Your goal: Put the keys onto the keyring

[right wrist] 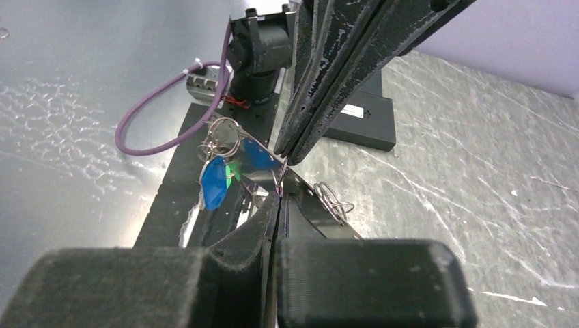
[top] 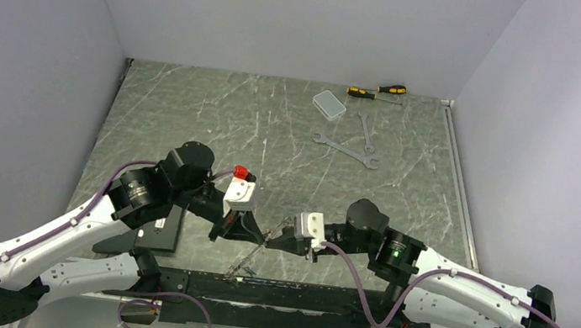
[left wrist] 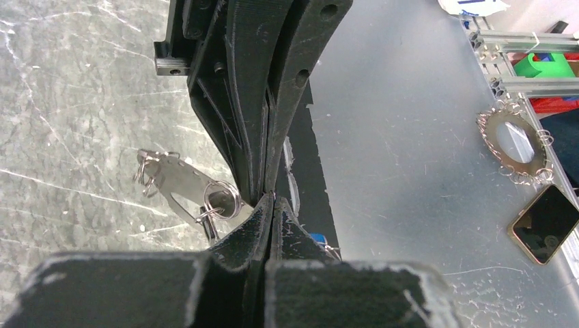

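My left gripper (top: 262, 232) and right gripper (top: 277, 235) meet tip to tip above the table's near edge. Both are shut on the flat metal keyring (top: 252, 253), which slants down towards the rail. In the right wrist view a small wire (right wrist: 278, 177) ring runs into my right gripper (right wrist: 280, 190), with the left fingers (right wrist: 328, 82) pinching just above. A blue-headed key (right wrist: 214, 182) and a green head (right wrist: 232, 171) hang on the loop to the left. The left wrist view has my left gripper (left wrist: 273, 199) shut, with the silver keyring and its small split rings beside it.
Two wrenches (top: 347, 148), two screwdrivers (top: 377, 91) and a small white box (top: 329, 104) lie at the back right. A black block (top: 164, 229) sits beside the left arm. Off the table lie a phone (left wrist: 544, 223) and a metal plate with rings (left wrist: 513, 145).
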`<state>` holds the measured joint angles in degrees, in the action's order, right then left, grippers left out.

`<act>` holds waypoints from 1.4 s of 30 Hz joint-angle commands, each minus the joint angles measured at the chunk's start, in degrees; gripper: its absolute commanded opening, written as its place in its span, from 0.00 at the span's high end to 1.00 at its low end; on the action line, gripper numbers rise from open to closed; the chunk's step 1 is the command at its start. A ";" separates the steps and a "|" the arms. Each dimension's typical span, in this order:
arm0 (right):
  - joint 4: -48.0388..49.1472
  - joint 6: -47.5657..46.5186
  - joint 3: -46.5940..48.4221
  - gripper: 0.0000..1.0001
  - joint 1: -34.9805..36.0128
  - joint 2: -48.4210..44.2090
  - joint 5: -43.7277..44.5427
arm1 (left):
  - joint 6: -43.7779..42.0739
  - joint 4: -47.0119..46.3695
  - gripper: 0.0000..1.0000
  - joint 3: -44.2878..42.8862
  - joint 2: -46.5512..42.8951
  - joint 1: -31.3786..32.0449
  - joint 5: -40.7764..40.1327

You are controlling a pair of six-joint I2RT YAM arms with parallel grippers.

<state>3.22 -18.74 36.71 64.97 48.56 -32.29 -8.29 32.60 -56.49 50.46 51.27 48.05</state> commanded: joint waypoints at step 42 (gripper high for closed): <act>13.26 44.42 -0.33 1.00 -3.09 -4.95 27.41 | 0.48 -3.35 1.00 0.55 -3.81 -0.89 -2.54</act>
<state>15.70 19.07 32.62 62.70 43.42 -14.39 -8.34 28.75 -56.45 48.23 50.04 43.48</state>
